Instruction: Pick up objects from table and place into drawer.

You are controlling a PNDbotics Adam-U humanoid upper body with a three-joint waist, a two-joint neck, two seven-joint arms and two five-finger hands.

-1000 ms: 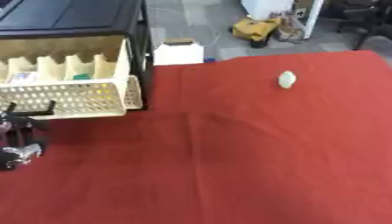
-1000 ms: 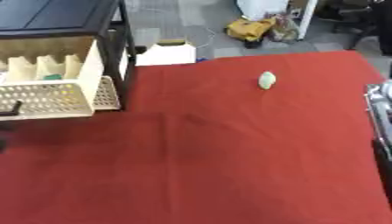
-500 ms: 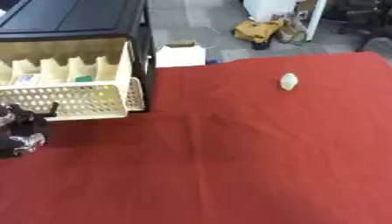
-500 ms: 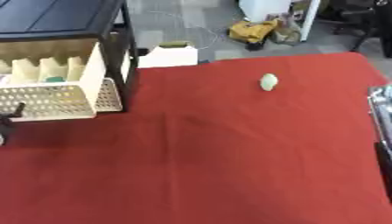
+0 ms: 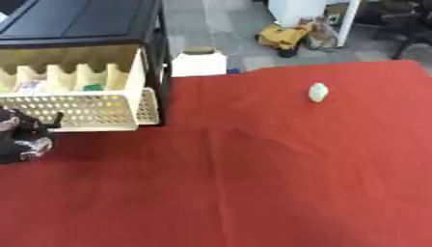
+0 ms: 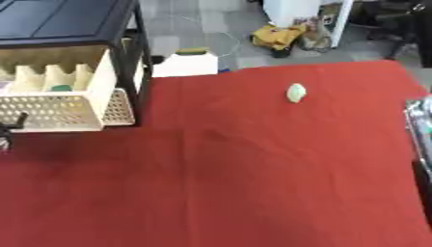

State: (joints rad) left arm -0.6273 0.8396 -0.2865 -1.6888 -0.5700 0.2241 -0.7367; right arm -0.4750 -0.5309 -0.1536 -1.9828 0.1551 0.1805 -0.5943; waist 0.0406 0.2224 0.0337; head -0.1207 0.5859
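Red-clothed worktop [image 5: 253, 193] fills most of both views, cloth slightly wrinkled. Landmark: the cream perforated drawer [image 5: 76, 108], pulled out of a black cabinet [image 5: 84, 21] at the worktop's far left corner. Drawer is divided into compartments; a small green thing and some pale items sit inside, too blurred to name.

Left hand [image 5: 21, 142] sits just in front of the drawer's front wall, at the left edge, by the dark handle. Fingers look curled in on themselves, clenched, holding nothing that I can see. Right hand [image 6: 419, 130] is well to the right of the drawer, at the right edge of the right eye view; only a sliver shows, so I cannot tell how its fingers stand.

Pale green object [image 5: 317, 92] lies alone on the cloth, well to the right of the drawer, near the far edge. Small, rounded, egg-like. Judgement: probably light and rigid, smooth skin, likely to roll or slip if nudged from one side. Best taken across its narrow middle, fingers on one flank and thumb opposite, coming from above. Fragility unknown; treat gently.
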